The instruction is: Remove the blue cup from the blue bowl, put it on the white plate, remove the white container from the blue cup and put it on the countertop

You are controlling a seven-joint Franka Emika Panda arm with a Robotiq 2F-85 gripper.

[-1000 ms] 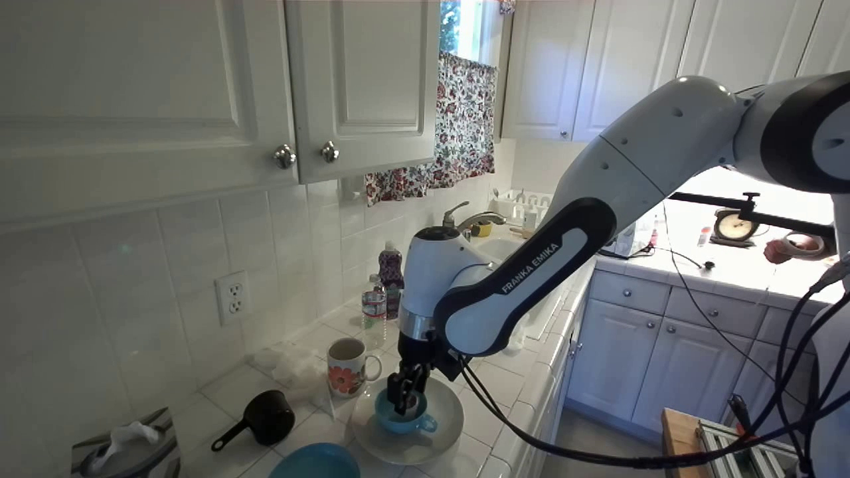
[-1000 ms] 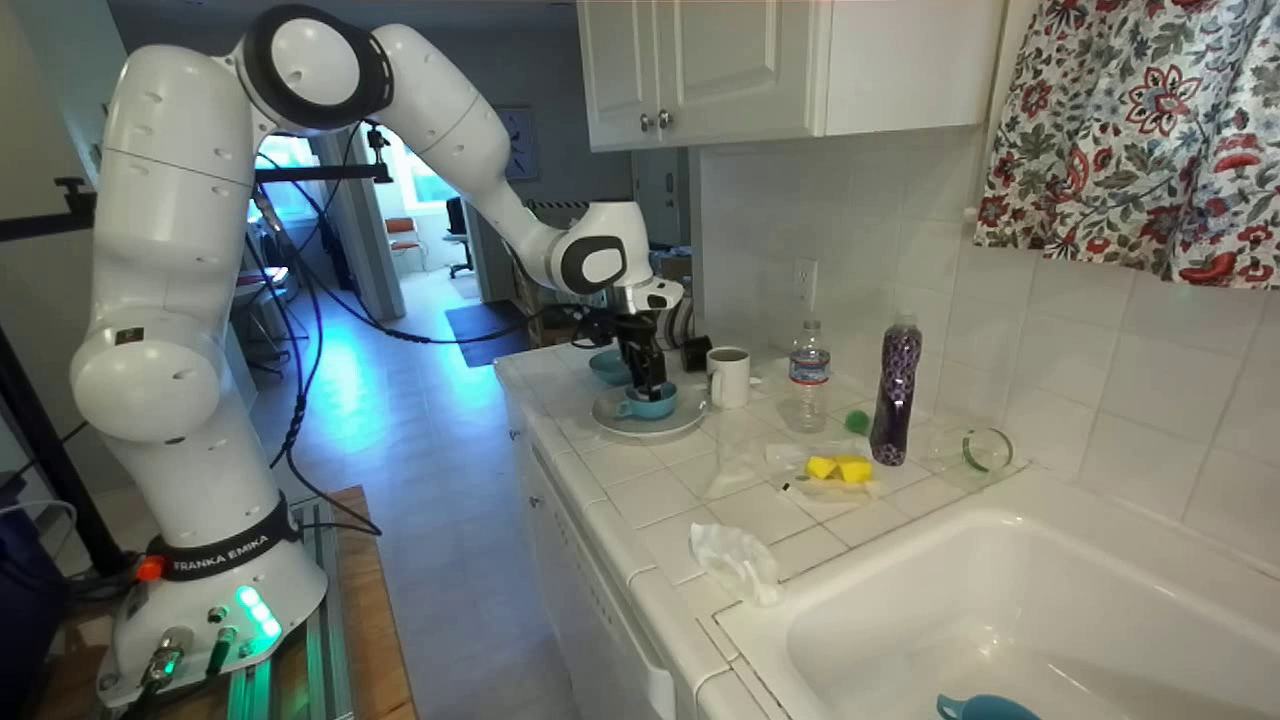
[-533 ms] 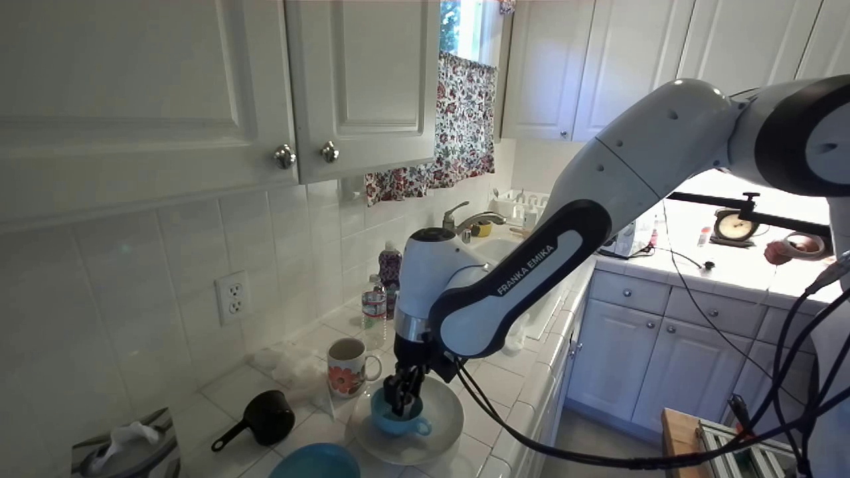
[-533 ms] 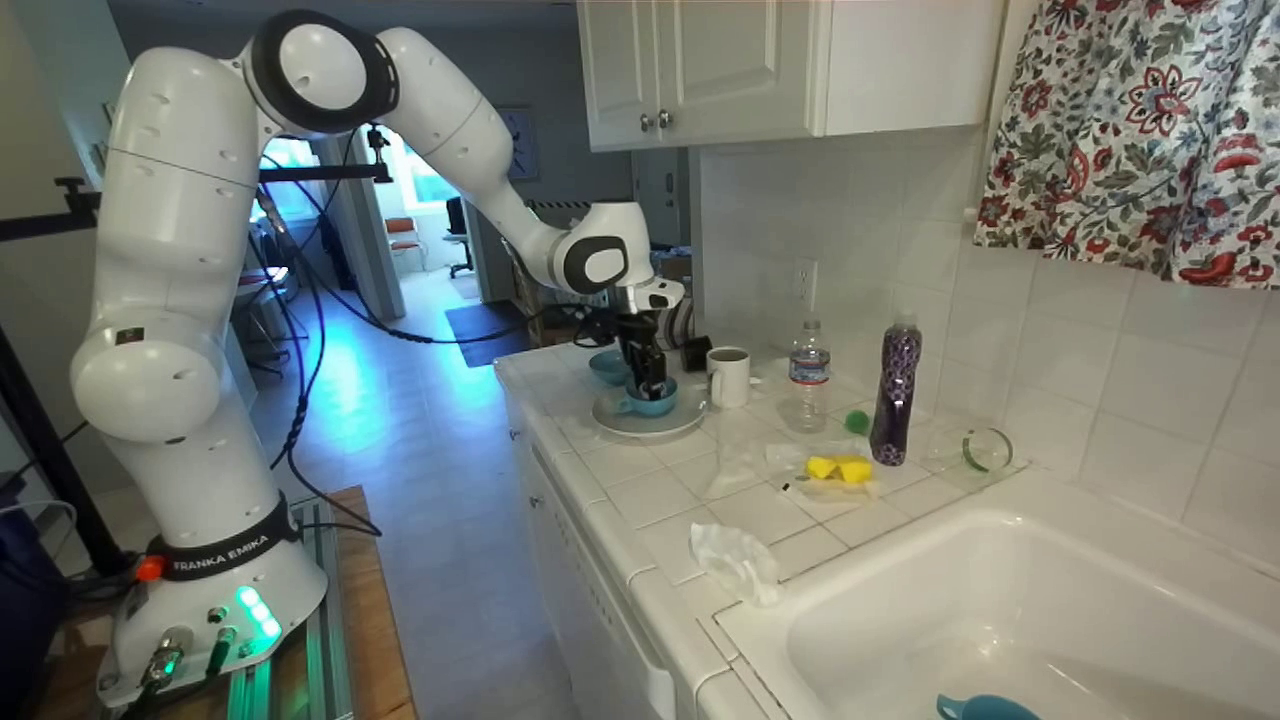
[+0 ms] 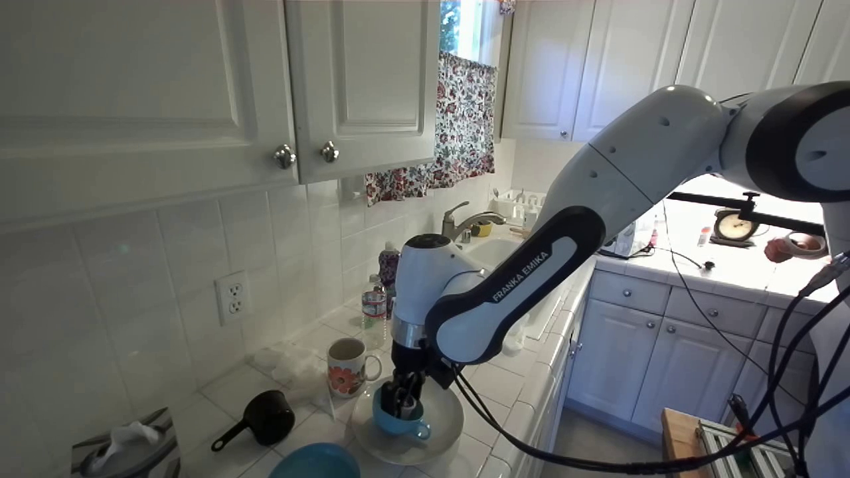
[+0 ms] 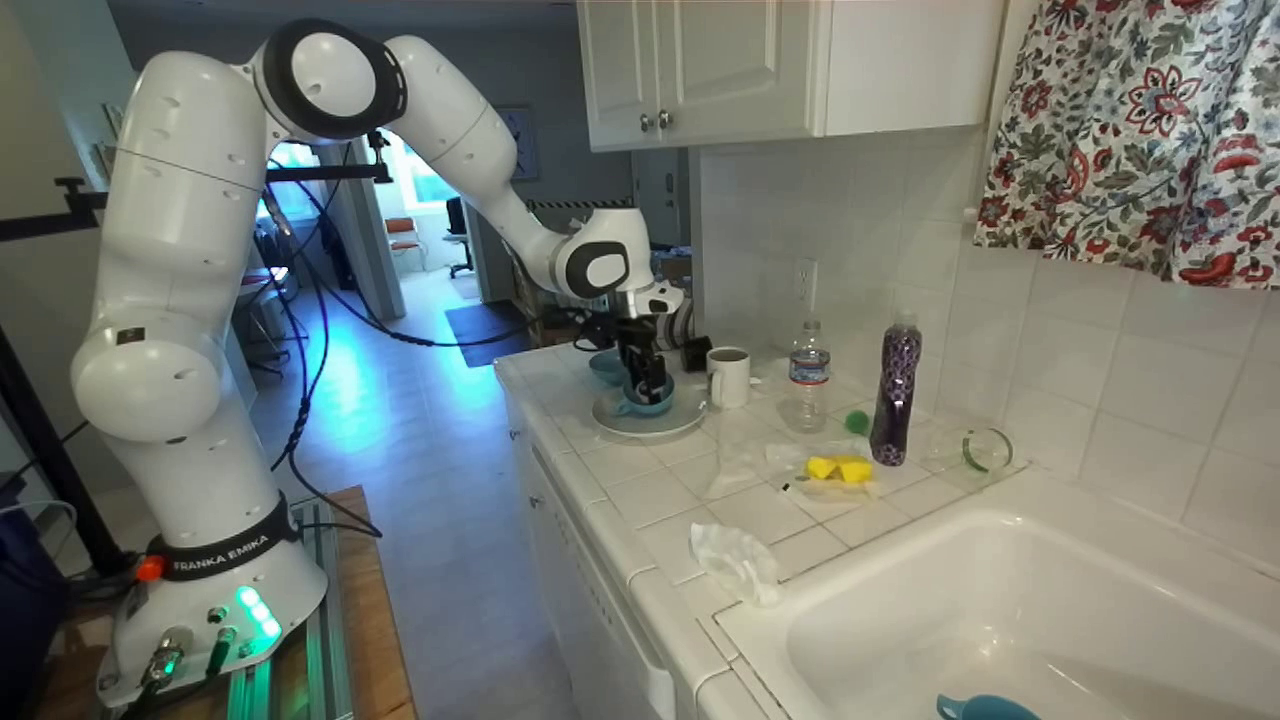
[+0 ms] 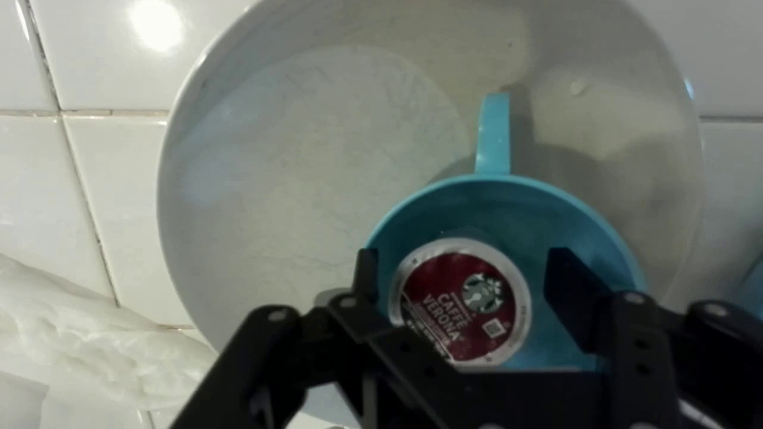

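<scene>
The light-blue cup [image 7: 518,205] stands on the white plate [image 7: 298,179], handle outward. It also shows in both exterior views [image 5: 392,423] [image 6: 648,408], looking slightly tilted. The white container [image 7: 462,298], a small pod with a maroon lid and pale rim, sits inside the cup. My gripper [image 7: 468,280] is open and low over the cup, with the container between its fingers. A gap shows between the container and the right-hand finger. The left-hand finger is close to the container and covers the cup's rim. The blue bowl [image 5: 315,461] stands beside the plate on the countertop [image 6: 650,495].
A white mug with a red flower [image 5: 346,367] stands near the plate. A black pan [image 5: 269,418], a water bottle [image 6: 808,375] and a purple bottle [image 6: 895,395] are on the counter by the wall. The sink [image 6: 960,540] holds another blue cup [image 6: 985,708].
My gripper has moved lower and slightly left in an exterior view. The blue cup has shifted a little on the plate and its handle now sits lower. The plate and bowl have not moved.
</scene>
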